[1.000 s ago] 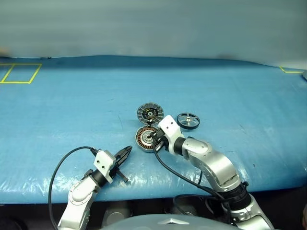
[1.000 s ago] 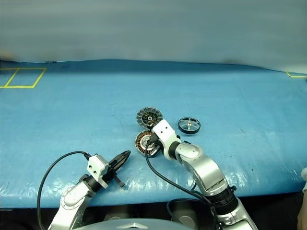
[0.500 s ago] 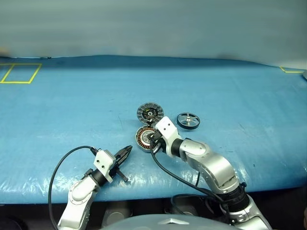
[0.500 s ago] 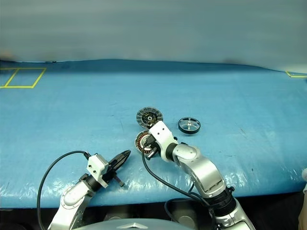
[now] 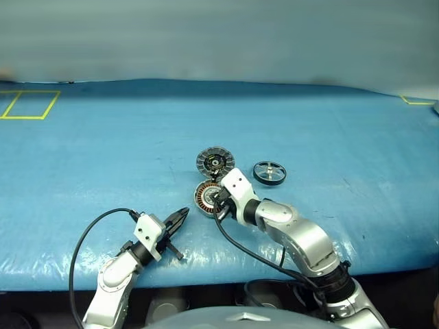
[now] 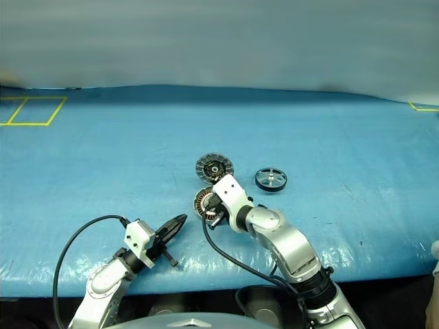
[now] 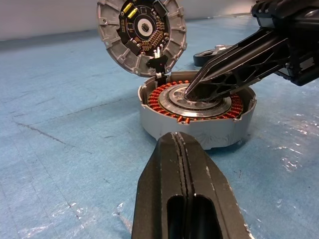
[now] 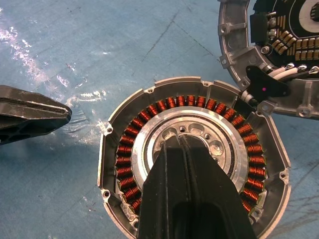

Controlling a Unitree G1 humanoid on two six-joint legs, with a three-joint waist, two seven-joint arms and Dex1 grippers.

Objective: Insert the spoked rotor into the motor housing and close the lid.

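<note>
Fingers of the right gripper (image 7: 192,94): two, pressed together, nothing between them; tips resting on the silvery centre of the housing (image 8: 149,149). Fingers of the left gripper (image 7: 182,149): two, pressed together, holding nothing; aimed at the housing from near the table's front edge, apart from it.

Housing: one. Shallow round grey case, flat on the table (image 5: 103,151), open side up. Contents: one ring of copper-brown windings around one silvery centre plate with small holes. No rotor inside.

Lid (image 5: 215,162): one. Round grey disc, touching the housing's far rim, inner face showing: pale segmented rim, dark centre board with small gold parts. In the left wrist view it stands tilted up behind the housing, joined to it by a short black tab and pale wires.

Rotor (image 5: 269,172): one. Dark ring with thin spokes and silvery hub, lying flat on the table near the lid, to its right, apart from both lid and housing, outside the housing.

Table: one, under a blue sheet. Yellow tape outlines: one rectangle (image 5: 27,104) at the far left, one corner mark (image 5: 415,101) at the far right.

Cables: two black, one looping from each wrist.
</note>
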